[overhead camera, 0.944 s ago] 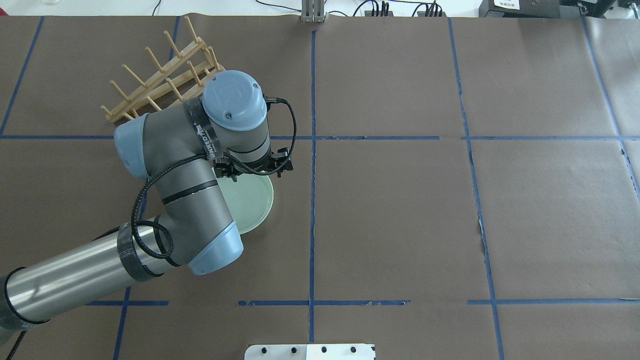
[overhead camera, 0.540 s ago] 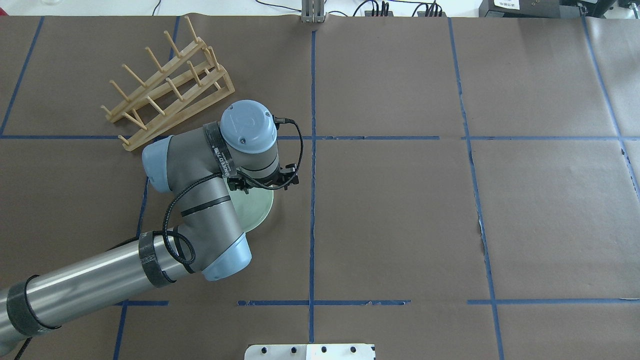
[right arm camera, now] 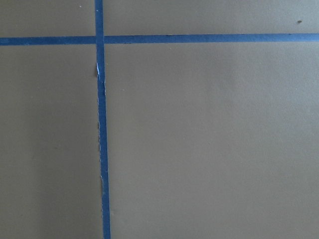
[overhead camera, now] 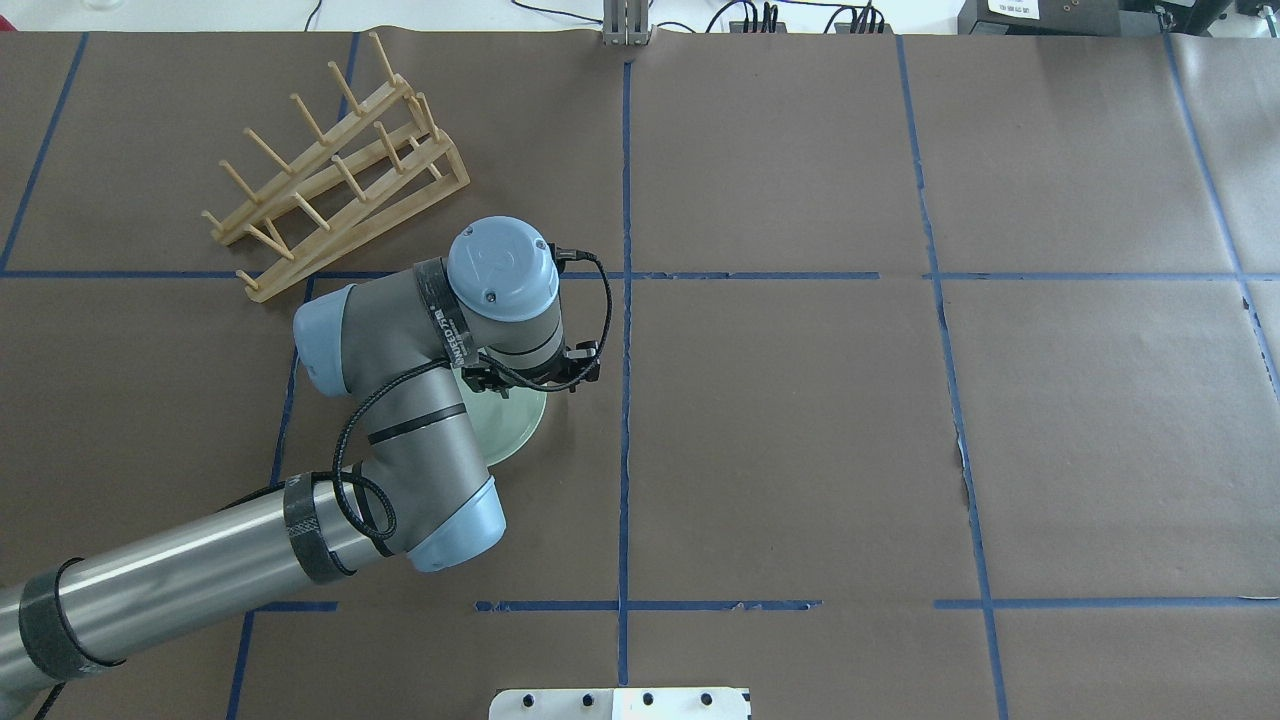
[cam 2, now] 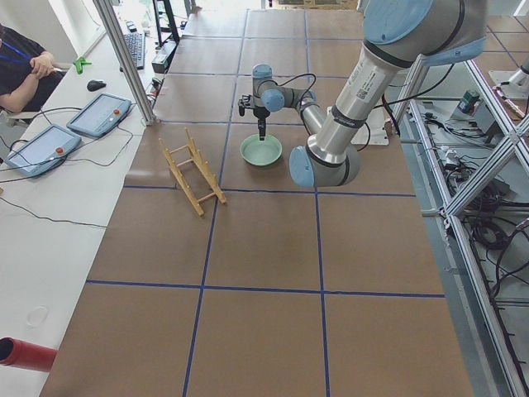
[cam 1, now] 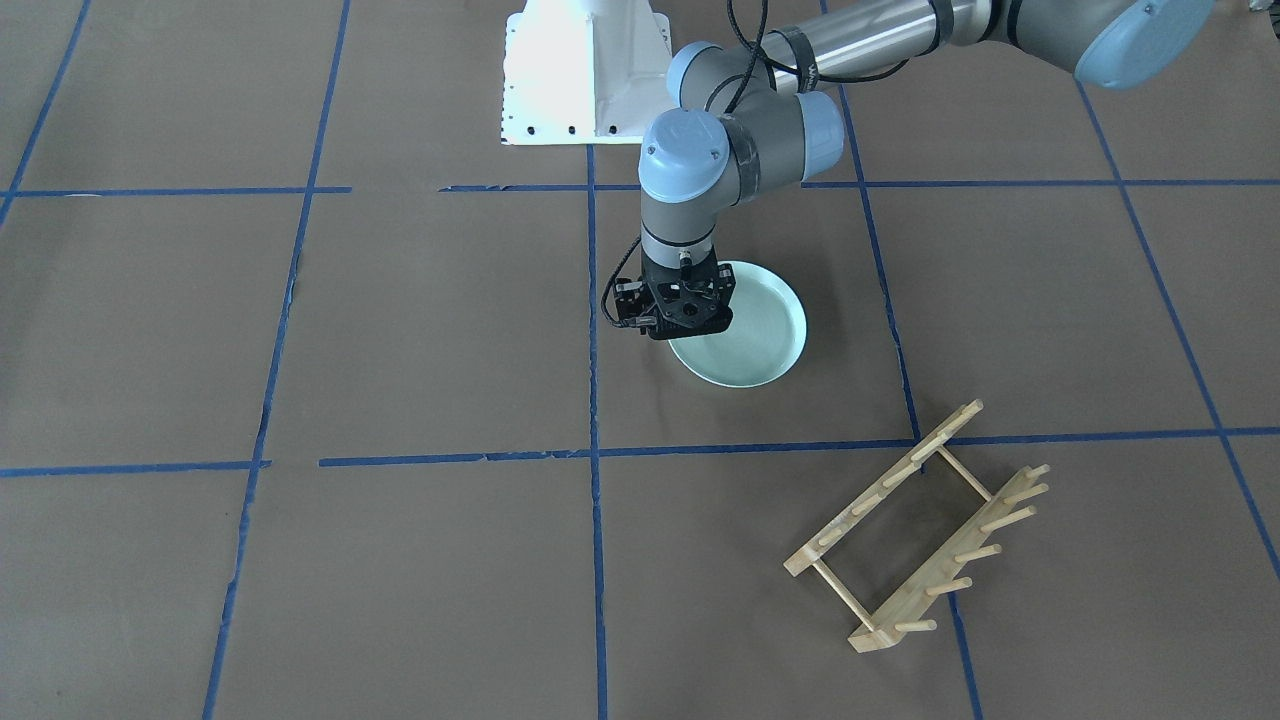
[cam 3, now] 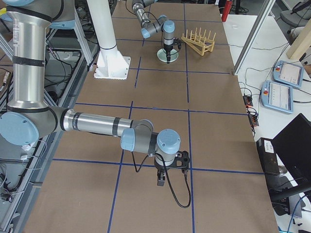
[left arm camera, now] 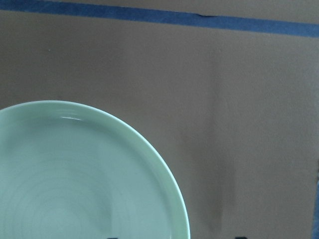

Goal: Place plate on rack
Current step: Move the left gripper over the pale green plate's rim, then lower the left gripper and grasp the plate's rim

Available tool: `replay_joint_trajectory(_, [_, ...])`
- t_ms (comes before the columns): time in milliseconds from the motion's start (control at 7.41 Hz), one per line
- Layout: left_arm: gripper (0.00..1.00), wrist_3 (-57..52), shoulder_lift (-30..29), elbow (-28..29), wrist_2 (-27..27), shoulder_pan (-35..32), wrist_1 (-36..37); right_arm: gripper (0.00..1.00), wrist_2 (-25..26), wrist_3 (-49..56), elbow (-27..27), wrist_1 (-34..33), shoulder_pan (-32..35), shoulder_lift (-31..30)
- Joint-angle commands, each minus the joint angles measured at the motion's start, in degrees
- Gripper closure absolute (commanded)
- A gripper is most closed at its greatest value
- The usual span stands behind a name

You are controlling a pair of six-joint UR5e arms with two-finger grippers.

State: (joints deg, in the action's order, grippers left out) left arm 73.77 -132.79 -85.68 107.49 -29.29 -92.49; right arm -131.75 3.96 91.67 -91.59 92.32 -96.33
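The pale mint-green plate (cam 1: 752, 330) lies flat on the brown paper, also in the overhead view (overhead camera: 522, 428) and the left wrist view (left arm camera: 75, 174). My left gripper (cam 1: 684, 336) points straight down over the plate's rim on the side toward the table's middle. Only the dark tips of its fingers show at the bottom edge of the left wrist view, set wide apart on either side of the rim, so it is open and holds nothing. The light-wood rack (overhead camera: 335, 170) stands apart from the plate, empty. My right gripper (cam 3: 161, 181) hangs low over bare paper; it holds nothing, but I cannot tell whether it is open.
Blue tape lines (overhead camera: 625, 300) cross the brown paper. The white robot base (cam 1: 585, 75) stands at the robot's edge of the table. An operator (cam 2: 21, 70) sits beside tablets past the rack's side of the table.
My left arm has come lower. The rack now shows in full. The plate and rack have not moved.
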Motion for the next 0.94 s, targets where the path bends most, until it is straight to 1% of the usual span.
replay_joint_trajectory(0, [0.33, -0.03, 0.69, 0.51, 0.0, 0.28, -1.89, 0.0, 0.0, 0.0, 0.0, 0.01, -0.04, 0.0])
replay_joint_trajectory(270, [0.39, -0.12, 0.78, 0.52, 0.0, 0.46, -2.25, 0.0, 0.0, 0.0, 0.0, 0.01, -0.04, 0.0])
replay_joint_trajectory(405, [0.48, -0.12, 0.78, 0.43, 0.0, 0.46, -2.25, 0.0, 0.0, 0.0, 0.0, 0.01, -0.04, 0.0])
replay_joint_trajectory(675, [0.97, -0.03, 0.78, 0.17, 0.0, 0.46, -2.17, 0.0, 0.0, 0.0, 0.0, 0.01, -0.04, 0.0])
replay_joint_trajectory(810, [1.0, 0.06, 0.78, 0.08, 0.0, 0.46, -2.08, 0.0, 0.0, 0.0, 0.0, 0.01, -0.04, 0.0])
